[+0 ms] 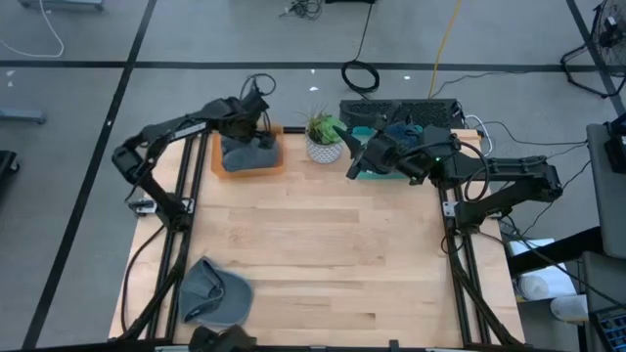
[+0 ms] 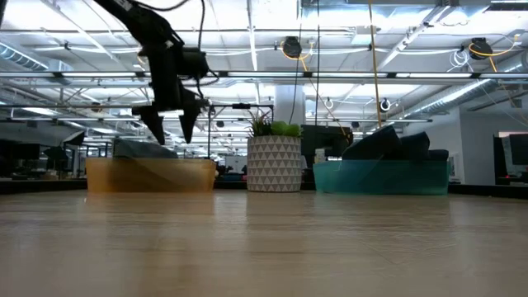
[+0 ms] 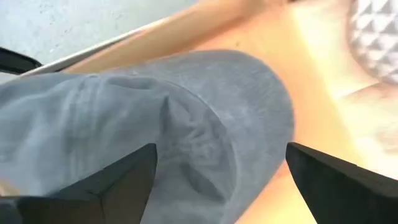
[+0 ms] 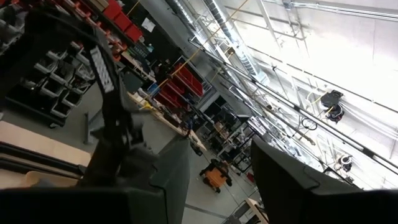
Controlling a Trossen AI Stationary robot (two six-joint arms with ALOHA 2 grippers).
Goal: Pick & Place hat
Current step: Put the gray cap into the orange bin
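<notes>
A grey hat lies in the orange bin at the table's far left; the low view shows its top above the bin wall. My left gripper hangs open just above it. In the left wrist view the hat's crown fills the space between and beyond the two fingers of the gripper. A second grey hat rests flat on the table's near left corner. My right gripper is open by the teal bin, pointing toward the table's left and tipped upward.
A potted plant in a patterned white pot stands between the orange bin and the teal bin, which holds dark items. The middle and near right of the wooden table are bare. Cables lie beyond the far edge.
</notes>
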